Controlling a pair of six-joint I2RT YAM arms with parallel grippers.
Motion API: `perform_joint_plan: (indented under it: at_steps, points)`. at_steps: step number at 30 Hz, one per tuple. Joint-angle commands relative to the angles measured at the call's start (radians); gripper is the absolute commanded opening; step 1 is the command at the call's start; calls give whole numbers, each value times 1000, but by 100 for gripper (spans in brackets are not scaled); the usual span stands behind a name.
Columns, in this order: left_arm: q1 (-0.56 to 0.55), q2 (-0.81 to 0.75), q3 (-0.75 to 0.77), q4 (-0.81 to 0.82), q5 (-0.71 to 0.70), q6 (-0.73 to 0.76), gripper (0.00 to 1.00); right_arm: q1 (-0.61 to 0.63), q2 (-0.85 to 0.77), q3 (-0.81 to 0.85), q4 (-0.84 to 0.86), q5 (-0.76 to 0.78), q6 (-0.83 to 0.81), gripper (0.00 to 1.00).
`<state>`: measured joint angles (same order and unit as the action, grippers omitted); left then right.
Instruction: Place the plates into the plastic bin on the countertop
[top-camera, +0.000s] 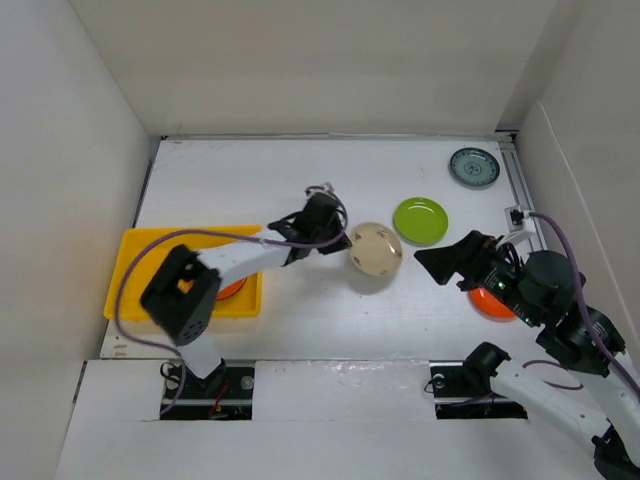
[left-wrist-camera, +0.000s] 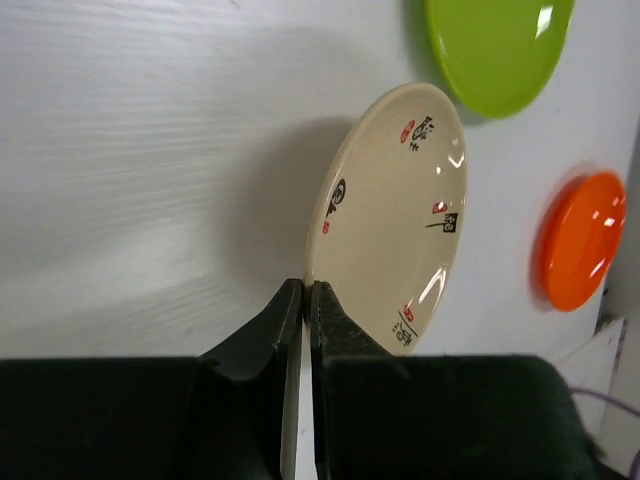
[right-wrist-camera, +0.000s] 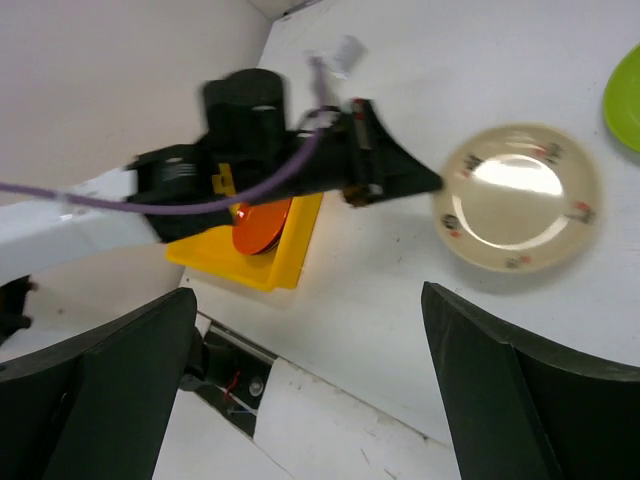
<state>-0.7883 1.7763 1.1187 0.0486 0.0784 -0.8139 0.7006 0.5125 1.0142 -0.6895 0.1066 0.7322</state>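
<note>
My left gripper is shut on the near rim of a beige plate with small red and black marks. From above, that plate sits mid-countertop, tilted, with a shadow under it. A lime green plate lies just beyond it and a grey-teal plate at the far right. The yellow plastic bin at the left holds an orange plate. My right gripper is open and empty, hovering right of the beige plate; a second orange plate lies partly under it.
White walls enclose the white countertop. The left arm stretches over the bin's right end. A purple cable loops above the bin. The arm bases sit along the near edge.
</note>
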Motion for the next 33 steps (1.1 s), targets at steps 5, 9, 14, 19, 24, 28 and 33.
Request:
perform_joint_plan:
  at_steps: [5,9,14,19,24,28,33]
  points:
    - [343,-556,-172,-363,-333,-135,0,-6,86,-80,154,-11,-13,100]
    - [642,-771,-313,-434,-324,-160,0,-29,153,-101,241,-62,-13,100]
    - [857,-987,-370,-571,-350,-183,0,-102,273,-101,314,-119,-46,100]
    - [867,-1038,-416,-645,-410,-211,0,-239,377,-104,395,-258,-56,100]
    - [856,-1075,-445,-665,-410,-251,0,-364,412,-129,455,-430,-34,100]
    - [847,-1089,-445,-691,-420,-260,10,-395,423,-120,455,-439,-45,100]
    - [828,-1089,-445,-681,-401,-251,57,-452,423,-100,433,-439,-63,100]
